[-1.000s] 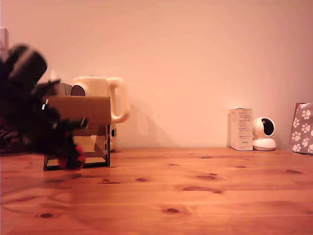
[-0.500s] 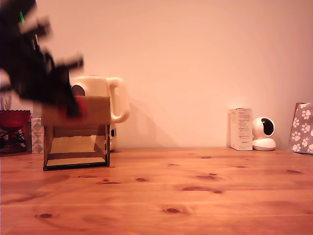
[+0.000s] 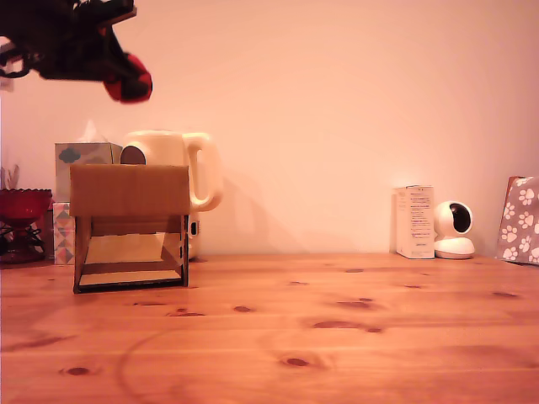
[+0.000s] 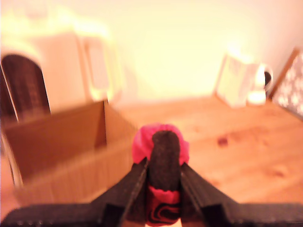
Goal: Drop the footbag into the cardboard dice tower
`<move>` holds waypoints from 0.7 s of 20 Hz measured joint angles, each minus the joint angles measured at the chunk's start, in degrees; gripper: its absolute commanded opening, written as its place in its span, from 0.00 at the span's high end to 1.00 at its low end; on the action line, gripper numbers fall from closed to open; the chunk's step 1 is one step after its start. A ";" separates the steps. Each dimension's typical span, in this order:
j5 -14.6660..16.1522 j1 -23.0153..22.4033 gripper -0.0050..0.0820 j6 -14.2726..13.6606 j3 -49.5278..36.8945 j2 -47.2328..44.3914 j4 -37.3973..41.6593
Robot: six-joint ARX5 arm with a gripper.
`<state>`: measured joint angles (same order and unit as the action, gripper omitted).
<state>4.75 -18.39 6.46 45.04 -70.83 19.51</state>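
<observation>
Holding the footbag (image 3: 128,85) high in the air, the claw (image 3: 118,80) is closed on it near the top of the exterior view's left side, well above the cardboard dice tower (image 3: 130,227) standing on the wooden bench (image 3: 337,337). The ball sits roughly over the tower's upper edge, toward the exterior view's right of its centre.

Judging by its bulging red and black panels, the footbag looks soft and light, likely to squash and not slip. Taking it across its middle, as the dark fingers (image 4: 135,187) do in the wrist view, seems sound.

Only the wrist view shows the fingers pressing both sides of the ball and the tower's open top below. Only the exterior view shows the tower's cut-out front with its ramp; both show the cream jug (image 3: 181,168) behind.
</observation>
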 measured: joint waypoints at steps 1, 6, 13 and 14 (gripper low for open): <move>-0.74 0.02 0.82 -0.33 0.00 -0.33 1.84; -2.08 2.29 0.82 -2.14 1.77 -4.28 3.41; -1.70 5.57 0.82 -3.63 19.12 -16.09 -6.10; -0.96 6.08 0.82 -3.65 22.08 -18.16 -8.11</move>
<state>3.79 -12.32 2.81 67.11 -88.99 11.40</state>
